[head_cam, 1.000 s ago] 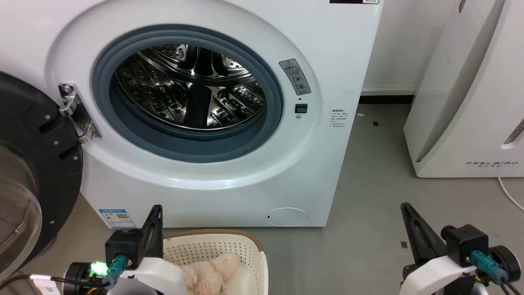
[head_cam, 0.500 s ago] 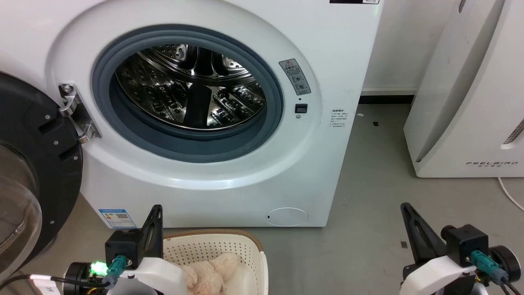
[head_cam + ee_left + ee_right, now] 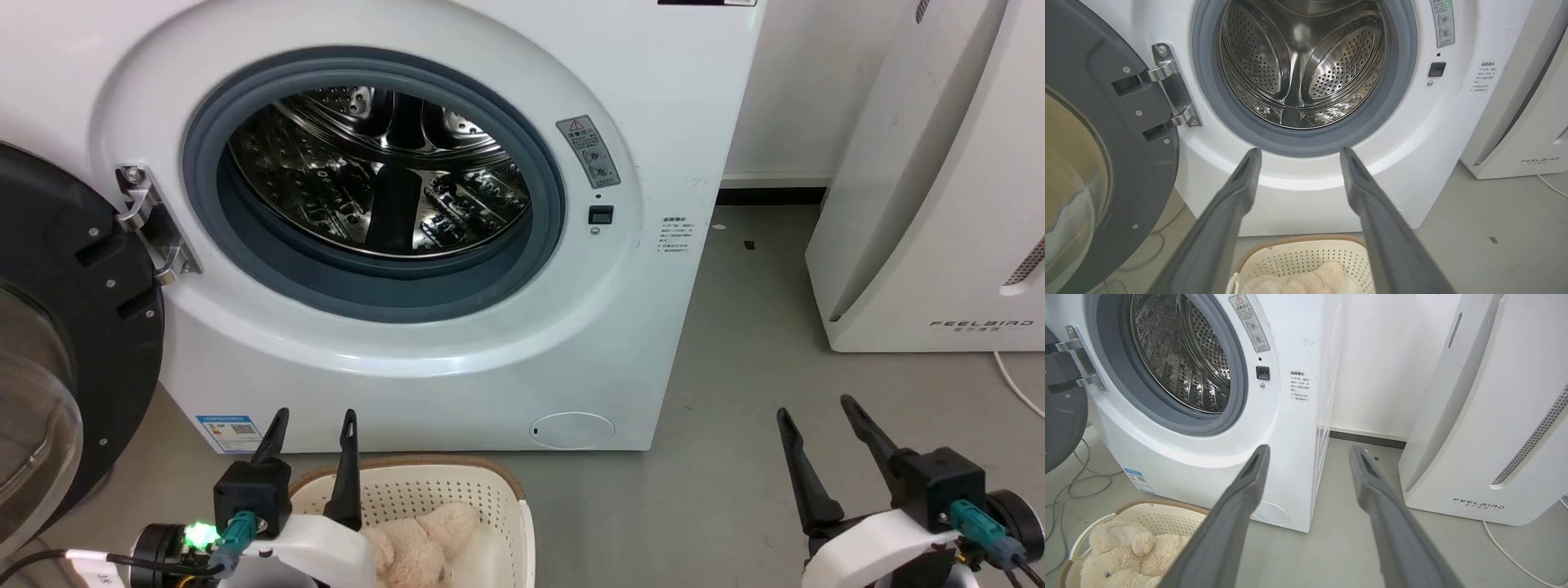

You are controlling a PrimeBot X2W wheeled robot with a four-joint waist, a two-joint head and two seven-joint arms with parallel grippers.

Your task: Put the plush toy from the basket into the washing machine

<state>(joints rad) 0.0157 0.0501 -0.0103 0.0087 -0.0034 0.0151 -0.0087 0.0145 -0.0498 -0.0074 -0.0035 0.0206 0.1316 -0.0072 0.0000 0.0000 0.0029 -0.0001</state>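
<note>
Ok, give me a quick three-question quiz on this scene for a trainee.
1. True or false: the toy lies in the basket.
2. The washer door is: A) open, B) shut, C) missing.
3. Fill in: the left tool and right tool are both ____.

Key: 1 true; 2 A; 3 open.

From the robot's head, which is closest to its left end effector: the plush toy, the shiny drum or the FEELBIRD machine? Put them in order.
1. The plush toy, in the basket beside the left end effector.
2. The steel drum, ahead inside the washing machine.
3. The FEELBIRD appliance, far to the right.
</note>
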